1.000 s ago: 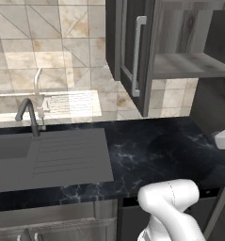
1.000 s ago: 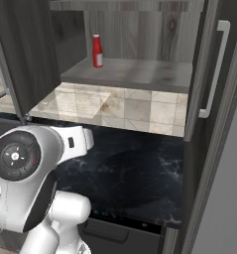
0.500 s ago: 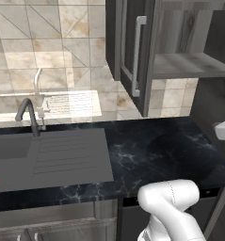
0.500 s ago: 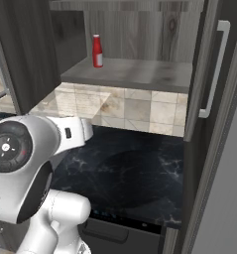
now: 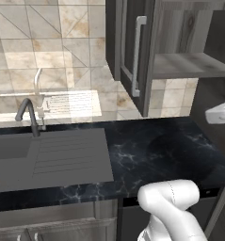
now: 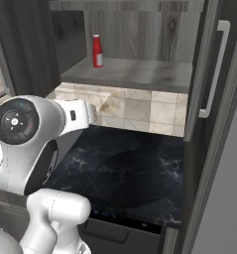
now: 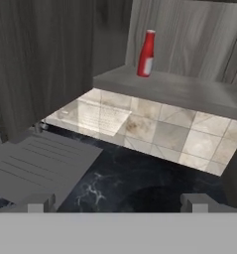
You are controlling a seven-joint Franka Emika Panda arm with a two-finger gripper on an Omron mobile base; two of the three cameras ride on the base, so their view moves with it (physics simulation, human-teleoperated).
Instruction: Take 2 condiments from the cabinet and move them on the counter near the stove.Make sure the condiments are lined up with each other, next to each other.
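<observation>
The task was judged barely begun. The counter [image 6: 135,168], a wide black slab across the lower middle of the right base view, was seen bare of any bottle, so neither condiment had been set down on it. The cabinet [image 6: 140,30] was seen open in the upper half of that frame, with one door [image 6: 207,74] swung out at the right. The red bottle [image 6: 97,50] was seen upright on the shelf [image 6: 135,74], at the upper left of the frame, near the shelf's left end and back wall; in the hand view it was found at the upper middle [image 7: 146,53]. It was judged untouched and well apart from the gripper [image 7: 117,201], whose tips were seen at the bottom corners of the hand view, spread wide with nothing between them. Both fetches and the lining-up beside the stove were judged left to do.

The orange-brown bottle could not be found on the visible part of the shelf, and the shelf's right end was cut off by the door. The stove was not made out. The sink [image 5: 48,155] was seen at the lower left of the left base view
</observation>
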